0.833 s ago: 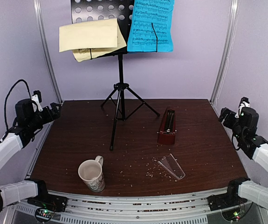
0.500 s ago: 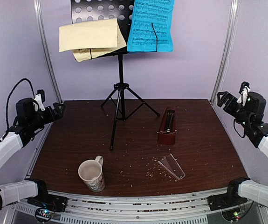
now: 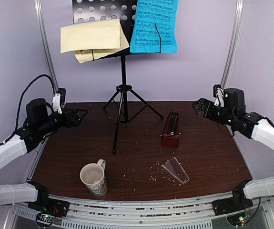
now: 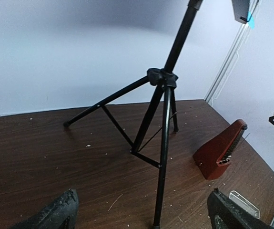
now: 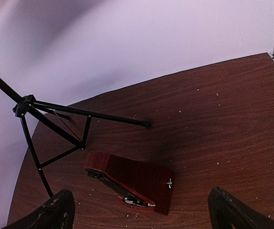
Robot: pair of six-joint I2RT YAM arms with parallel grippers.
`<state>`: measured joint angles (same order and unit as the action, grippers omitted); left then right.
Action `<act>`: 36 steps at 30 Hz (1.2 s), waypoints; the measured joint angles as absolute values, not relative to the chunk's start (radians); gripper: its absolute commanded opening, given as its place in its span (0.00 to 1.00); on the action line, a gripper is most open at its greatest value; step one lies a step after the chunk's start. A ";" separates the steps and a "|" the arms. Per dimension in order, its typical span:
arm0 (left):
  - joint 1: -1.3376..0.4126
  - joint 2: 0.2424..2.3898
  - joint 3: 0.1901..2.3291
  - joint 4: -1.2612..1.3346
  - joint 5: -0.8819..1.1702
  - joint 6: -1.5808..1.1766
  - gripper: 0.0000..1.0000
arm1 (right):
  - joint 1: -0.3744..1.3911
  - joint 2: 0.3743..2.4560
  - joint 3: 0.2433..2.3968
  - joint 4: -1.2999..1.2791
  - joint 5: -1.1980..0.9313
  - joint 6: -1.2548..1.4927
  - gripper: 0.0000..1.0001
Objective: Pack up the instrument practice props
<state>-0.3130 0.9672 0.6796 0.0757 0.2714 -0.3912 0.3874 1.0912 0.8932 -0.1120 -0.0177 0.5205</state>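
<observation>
The black perforated tripod music stand (image 3: 123, 90) stands mid-back of the table and holds a pale yellow sheet (image 3: 93, 39) and a blue printed sheet (image 3: 154, 26). Its legs show in the left wrist view (image 4: 163, 119) and the right wrist view (image 5: 55, 129). The dark red-brown metronome (image 3: 170, 130) stands upright right of the stand; it also shows in the right wrist view (image 5: 132, 181) and the left wrist view (image 4: 221, 150). Its clear cover (image 3: 175, 170) lies flat near the front. My left gripper (image 3: 75, 116) is open and empty, left of the stand. My right gripper (image 3: 201, 107) is open and empty, above and right of the metronome.
A cream patterned mug (image 3: 94, 179) stands near the front edge, left of centre. Small crumbs are scattered over the dark wood table (image 3: 79, 148). Lilac walls and metal frame posts (image 3: 229, 52) close in the back and sides.
Both arms have swung inward from the side walls. The left gripper moved right toward the stand, the right gripper moved left toward the metronome. The props have not moved.
</observation>
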 measured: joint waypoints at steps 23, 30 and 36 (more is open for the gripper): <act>-0.629 1.112 0.730 0.225 0.210 -0.355 0.98 | 0.804 1.391 1.029 -0.061 0.278 0.561 1.00; -0.656 1.191 0.748 0.281 0.190 -0.399 0.98 | 0.820 1.513 1.155 -0.135 0.362 0.584 1.00; -0.657 1.210 0.748 0.300 0.184 -0.426 0.98 | 0.820 1.602 1.189 -0.189 0.430 0.609 1.00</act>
<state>-0.6567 1.2098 0.7475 0.3004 0.1841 -0.4263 0.8200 1.6024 1.1893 -0.1890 0.4301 0.6086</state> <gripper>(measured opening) 0.983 1.000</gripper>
